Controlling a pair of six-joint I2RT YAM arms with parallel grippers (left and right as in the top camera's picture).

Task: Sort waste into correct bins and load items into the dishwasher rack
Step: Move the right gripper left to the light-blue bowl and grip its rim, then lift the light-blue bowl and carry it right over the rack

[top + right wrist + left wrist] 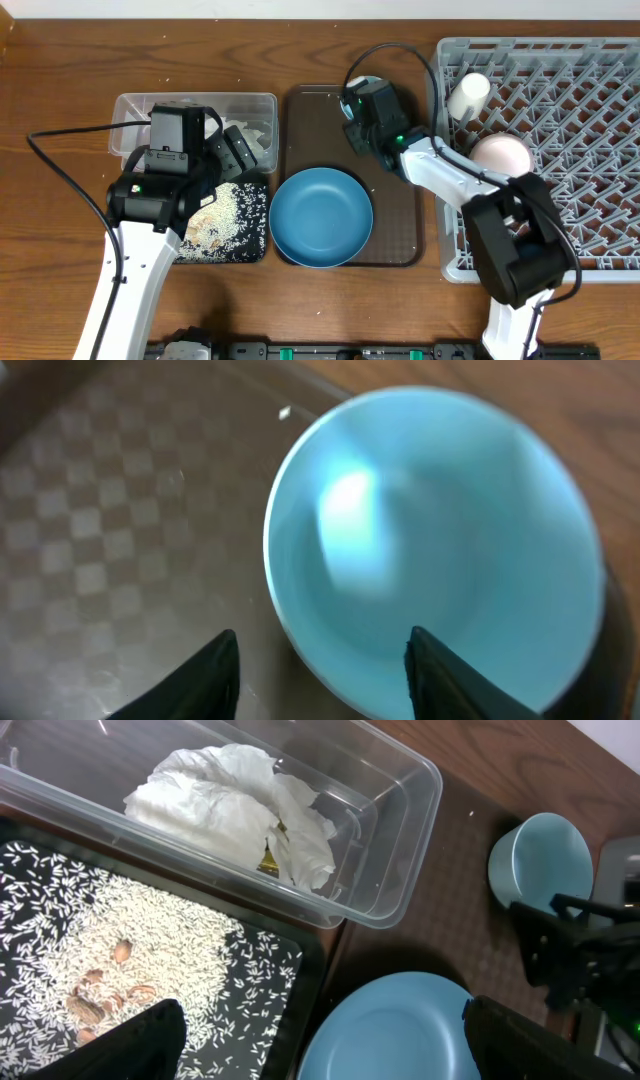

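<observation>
Mia: Where is the rice?

Tom: The rice lies in the black tray, with a few brown bits in it; the clear tub is just behind that tray; the white tissue is inside the tub; a bit of yellow wrapper peeks out of the tissue.

Mia: And the left hand?

Tom: The left hand hangs above the edge of the black tray; its fingers are wide apart and hold nothing.

Mia: What about the bowls?

Tom: The big blue bowl sits on the brown tray, at the near end; the small light-blue bowl sits at the far end of the same tray; the right hand is right over it, with its fingers apart, one over the tray and one over the bowl's inside; nothing is pinched; that view is blurry.

Mia: Is anything in the rack?

Tom: Yes; the white cup and the pink-rimmed bowl lie in the grey rack, at its left side; the rack stands on the desk, just right of the brown tray.
</observation>
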